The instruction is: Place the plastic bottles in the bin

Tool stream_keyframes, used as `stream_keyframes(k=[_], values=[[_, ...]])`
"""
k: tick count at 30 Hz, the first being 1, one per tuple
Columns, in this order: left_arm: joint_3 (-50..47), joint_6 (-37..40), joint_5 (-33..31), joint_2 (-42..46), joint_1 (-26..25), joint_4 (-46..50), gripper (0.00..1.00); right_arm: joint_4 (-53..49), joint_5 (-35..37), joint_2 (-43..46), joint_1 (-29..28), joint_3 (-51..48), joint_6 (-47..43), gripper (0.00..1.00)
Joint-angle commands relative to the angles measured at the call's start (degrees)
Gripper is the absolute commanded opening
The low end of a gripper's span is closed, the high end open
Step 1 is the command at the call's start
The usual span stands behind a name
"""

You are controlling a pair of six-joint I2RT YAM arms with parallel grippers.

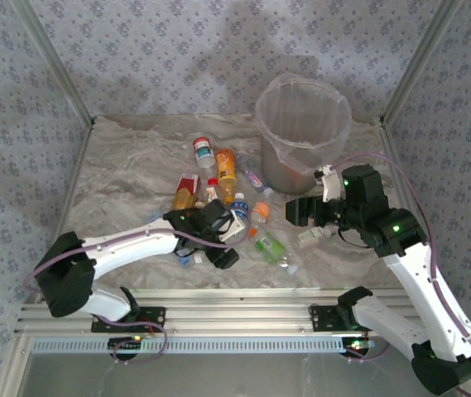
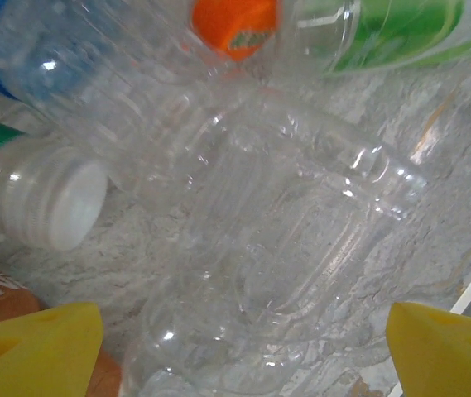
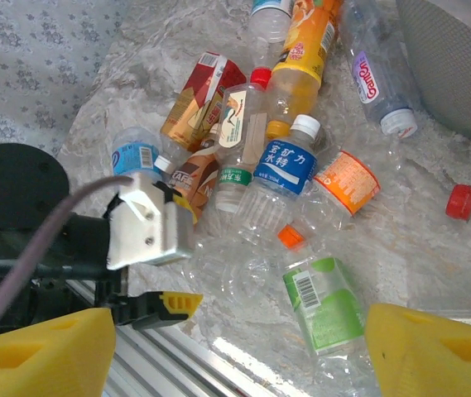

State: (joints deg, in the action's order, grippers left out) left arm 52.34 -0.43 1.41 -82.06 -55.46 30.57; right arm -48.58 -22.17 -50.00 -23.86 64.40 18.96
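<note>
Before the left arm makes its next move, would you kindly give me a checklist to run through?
1. Clear bottle between the left fingers: ok.
2. Fingers touching that bottle: cannot tell.
3. White-capped bottle away from the grasp: not ok, lies close beside.
4. Right fingers open, nothing held: ok.
5. Bin upright, mouth open: ok.
6. Way to the bin free: not ok, right arm in front of it.

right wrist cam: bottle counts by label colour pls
Orange-label bottles: 2
Blue-label bottles: 2
Red or brown-label bottles: 2
Green-label bottle: 1
Cream-label bottle: 1
White-and-purple-label bottle: 1
Clear bottles, no label showing: 2
Bottle cut off at the top edge: 1
Total: 12 that I can tell apart
</note>
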Motion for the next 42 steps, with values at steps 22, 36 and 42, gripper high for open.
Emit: stream_keyframes(k=[22,36,42], values=[[-0.3,-10.5,-3.8,-6.9,-4.0,0.1,0.86,1.4,-2.3,-0.3,1.5,-1.2,1.3,0.82],[-3.4,-13.6,-4.9,-5.2,-6.2,0.9,0.87,2.2,-2.4,-0.2,1.9,-2.8,2.0,0.82],[-2.8,-14.9,-2.8,-3.1,-6.1,0.0,0.75,3.9,-2.3,0.1,2.0,-4.2,4.1,0.81]])
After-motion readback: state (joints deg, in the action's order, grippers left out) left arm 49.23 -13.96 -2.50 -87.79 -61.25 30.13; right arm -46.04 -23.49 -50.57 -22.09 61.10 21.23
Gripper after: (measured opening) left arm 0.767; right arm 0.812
